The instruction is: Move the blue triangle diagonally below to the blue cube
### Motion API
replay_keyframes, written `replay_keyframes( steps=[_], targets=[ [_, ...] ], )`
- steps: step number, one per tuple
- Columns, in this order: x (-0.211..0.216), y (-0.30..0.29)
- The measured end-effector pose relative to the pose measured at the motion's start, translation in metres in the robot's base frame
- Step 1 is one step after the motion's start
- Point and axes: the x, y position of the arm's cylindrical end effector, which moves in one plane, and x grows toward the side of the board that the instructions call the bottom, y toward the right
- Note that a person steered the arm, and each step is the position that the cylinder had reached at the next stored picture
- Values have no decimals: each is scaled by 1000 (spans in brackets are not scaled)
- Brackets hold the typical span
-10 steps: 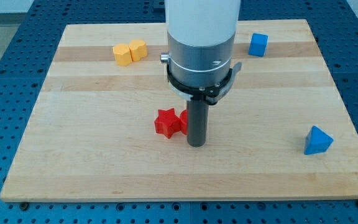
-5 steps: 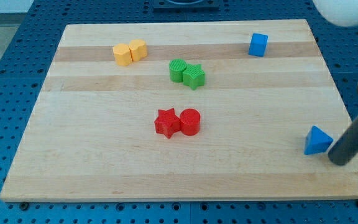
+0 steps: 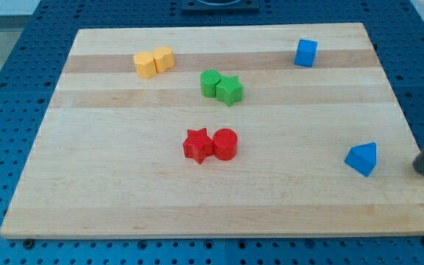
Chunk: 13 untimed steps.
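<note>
The blue triangle (image 3: 362, 158) lies on the wooden board (image 3: 124, 191) near its right edge, low in the view, and my tip (image 3: 422, 171) stands to the view's right of it, apart from it with a strip of bare wood between, at about the same height in the view. I carry no pincer, only a dark rod, so nothing is grasped or clenched; the tip touches no block. Only the lower stretch of the rod shows, leaning up and out past the view's right border, and the arm above it is out of sight. The blue cube (image 3: 305, 52) sits near the board's top edge, well apart from the triangle, up and somewhat to the view's left of it.
</note>
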Motion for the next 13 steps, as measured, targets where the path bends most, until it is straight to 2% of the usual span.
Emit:
replay_keyframes(
  steps=[1,3,4,5,6,7,8,9,10,11,12,13],
  targets=[
    [-3,-43],
    [-100,-97],
    [-91,-76],
    [-63,-31],
    [-24,-23],
    [-7,-47],
    [-17,-79],
    [-53,-106],
    [-51,-107],
    [-20,-111],
    [-9,-150],
    [-45,-156]
  ],
)
